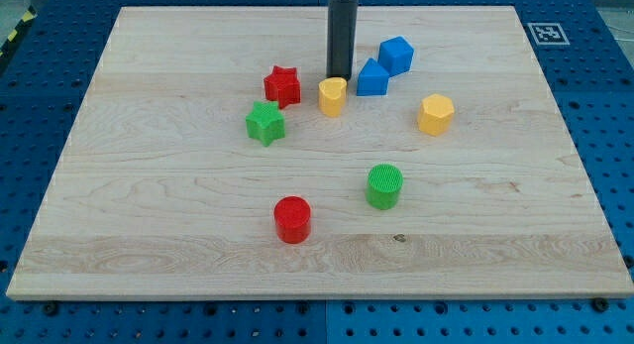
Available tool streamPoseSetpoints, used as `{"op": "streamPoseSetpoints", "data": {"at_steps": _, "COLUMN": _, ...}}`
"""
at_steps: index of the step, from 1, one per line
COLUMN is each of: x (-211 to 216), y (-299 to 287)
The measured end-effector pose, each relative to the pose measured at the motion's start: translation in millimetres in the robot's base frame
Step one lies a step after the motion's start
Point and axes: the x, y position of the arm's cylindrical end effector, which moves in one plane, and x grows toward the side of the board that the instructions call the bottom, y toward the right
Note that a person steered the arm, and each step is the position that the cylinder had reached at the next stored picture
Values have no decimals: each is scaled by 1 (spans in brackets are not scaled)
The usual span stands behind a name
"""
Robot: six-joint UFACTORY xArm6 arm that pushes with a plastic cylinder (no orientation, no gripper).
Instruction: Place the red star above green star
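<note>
Resting just right of the red star (282, 85), my tip (338, 77), lacking any hand, should next nudge it directly above the green star (264, 123).

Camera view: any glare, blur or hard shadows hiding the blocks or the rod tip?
Camera view: even, soft light, no glare on the board; blocks sharp, with only faint shadows under them; my tip is crisp, just above the yellow block, right of the red star; green star clear.
</note>
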Motion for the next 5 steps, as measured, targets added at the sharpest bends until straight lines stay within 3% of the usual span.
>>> {"op": "streamPoseSetpoints", "data": {"at_steps": 2, "x": 4, "y": -32}}
{"op": "streamPoseSetpoints", "data": {"at_steps": 5, "x": 84, "y": -45}}
